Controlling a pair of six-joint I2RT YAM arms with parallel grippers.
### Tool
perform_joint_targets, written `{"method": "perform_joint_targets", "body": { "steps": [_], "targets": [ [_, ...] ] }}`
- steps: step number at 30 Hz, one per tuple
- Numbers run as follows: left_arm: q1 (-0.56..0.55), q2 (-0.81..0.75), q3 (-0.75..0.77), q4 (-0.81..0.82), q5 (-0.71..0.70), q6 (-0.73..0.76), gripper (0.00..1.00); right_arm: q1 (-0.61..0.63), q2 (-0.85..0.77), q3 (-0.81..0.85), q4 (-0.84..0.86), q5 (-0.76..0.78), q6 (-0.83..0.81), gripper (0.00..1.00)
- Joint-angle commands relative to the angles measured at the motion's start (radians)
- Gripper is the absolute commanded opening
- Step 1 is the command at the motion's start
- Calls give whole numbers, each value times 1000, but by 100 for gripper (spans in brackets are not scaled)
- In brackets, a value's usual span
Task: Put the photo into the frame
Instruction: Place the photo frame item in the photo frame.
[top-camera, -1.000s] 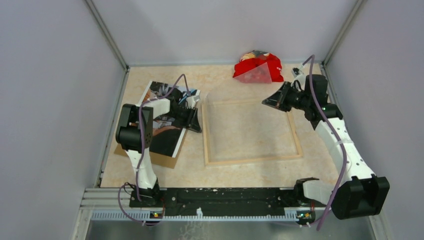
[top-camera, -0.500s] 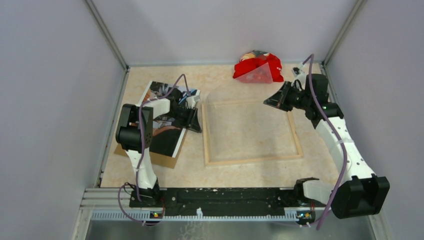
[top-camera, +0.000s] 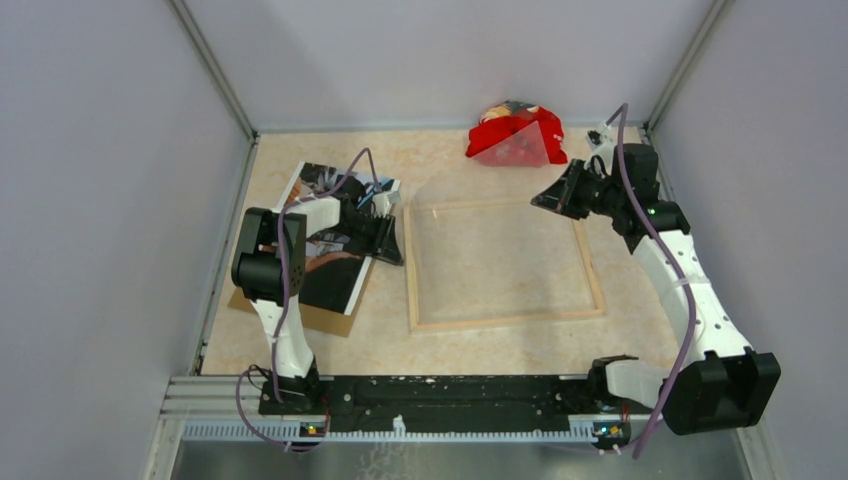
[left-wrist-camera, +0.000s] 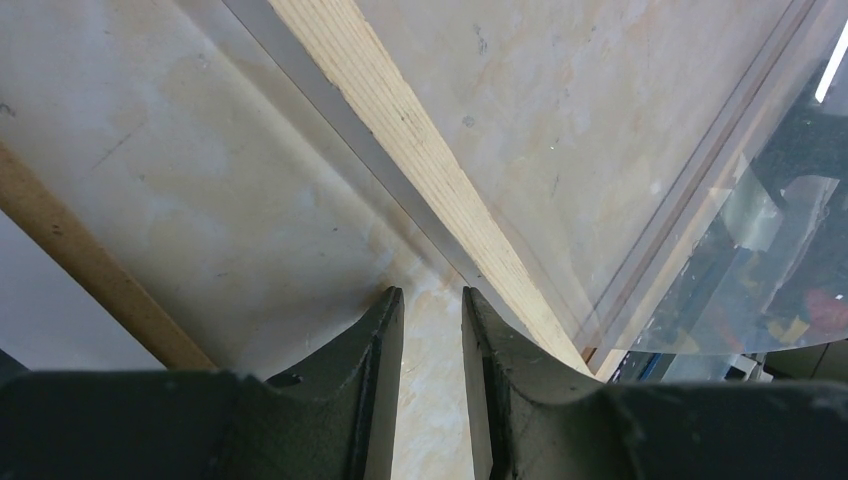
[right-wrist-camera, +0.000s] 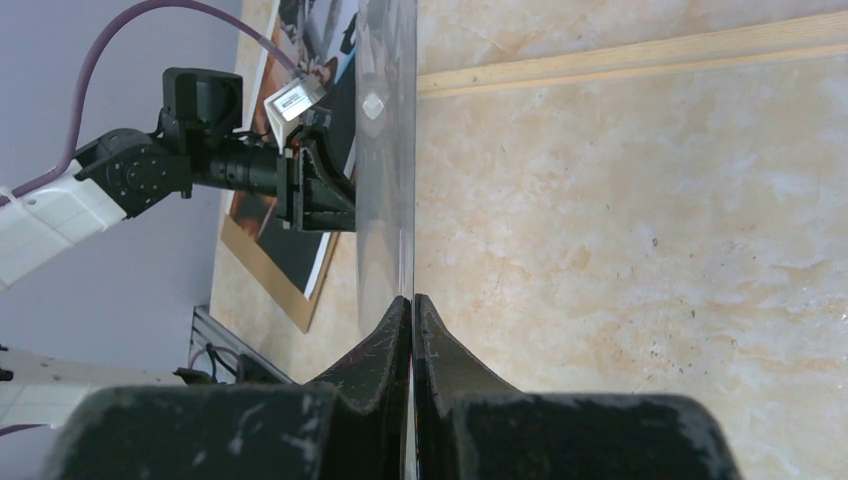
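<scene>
Right fingers (right-wrist-camera: 385, 350) pinch the pane (right-wrist-camera: 385, 150) by its thin edge, tilted over the frame (top-camera: 500, 319). Left fingers (left-wrist-camera: 380, 340) are part open and empty beside its left rail. The photo (top-camera: 330, 283) lies left, on a board (top-camera: 300, 318). The slick pane may slip and drop.

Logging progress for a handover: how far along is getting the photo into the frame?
Done: the light wooden frame lies back-up. In hand: the right gripper is shut on a clear thin sheet above it; the left gripper, slightly open, holds nothing beside a frame rail. Left: the dark photo print lies on the brown backing board, outside the frame.
</scene>
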Motion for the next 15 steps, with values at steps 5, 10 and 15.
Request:
{"method": "perform_joint_targets", "body": {
  "steps": [5,10,15],
  "targets": [
    [1,25,18,-10,2,10,35,-5,5,17,-10,49,-42,0],
    [1,26,18,-9,2,8,34,-5,2,23,-34,82,-63,0],
    [0,26,18,-10,3,7,34,-5,1,15,-35,89,-67,0]
  ]
}}
